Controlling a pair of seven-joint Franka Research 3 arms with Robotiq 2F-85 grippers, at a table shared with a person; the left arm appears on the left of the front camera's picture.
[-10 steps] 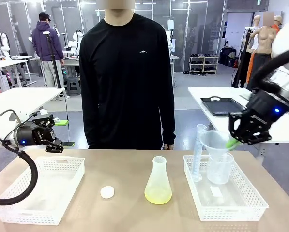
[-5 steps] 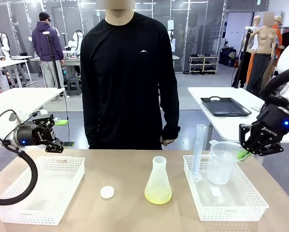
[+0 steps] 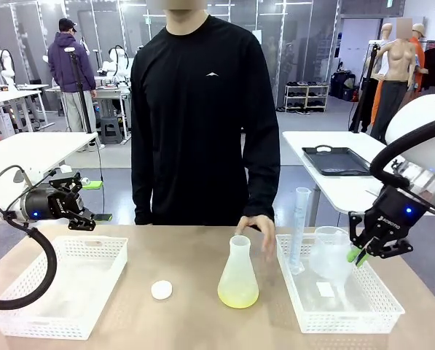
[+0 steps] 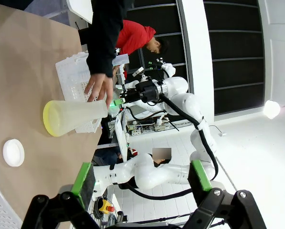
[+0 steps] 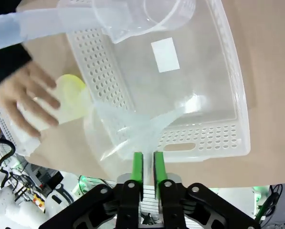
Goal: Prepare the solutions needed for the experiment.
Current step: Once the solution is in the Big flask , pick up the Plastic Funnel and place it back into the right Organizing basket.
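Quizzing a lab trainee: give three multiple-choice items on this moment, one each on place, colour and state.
1. The white stopper lies: A in a basket; B on the table; C in a hand.
2. The solution in the flask is: A blue; B yellow-green; C red.
3. The left gripper is: A open; B shut on the stopper; C shut on the flask.
B, bare tabletop surrounds it; B, a pale layer at the bottom; A, its fingers stand wide apart.
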